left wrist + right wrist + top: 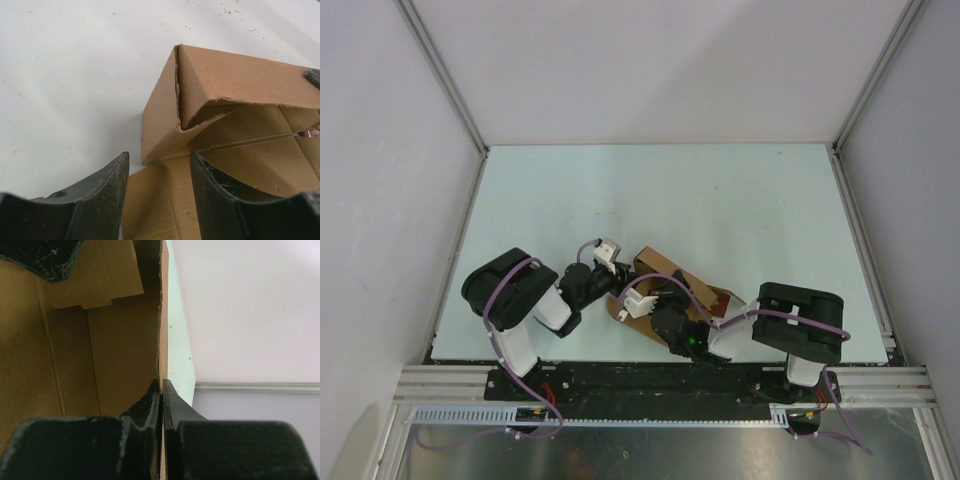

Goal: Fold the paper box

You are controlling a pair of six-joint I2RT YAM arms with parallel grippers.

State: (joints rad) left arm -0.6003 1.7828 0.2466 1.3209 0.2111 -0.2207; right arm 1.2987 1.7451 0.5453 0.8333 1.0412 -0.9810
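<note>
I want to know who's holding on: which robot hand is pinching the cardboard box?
The right gripper: its fingers are shut on a thin upright wall of the paper box. The left gripper has its fingers spread apart, pinching nothing.

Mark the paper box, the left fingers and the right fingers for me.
paper box (pixel 240 75), left wrist view, on its raised side wall.
left fingers (pixel 95 200), left wrist view, on the left-hand finger.
right fingers (pixel 180 412), right wrist view, on the finger right of the pinched wall.
</note>
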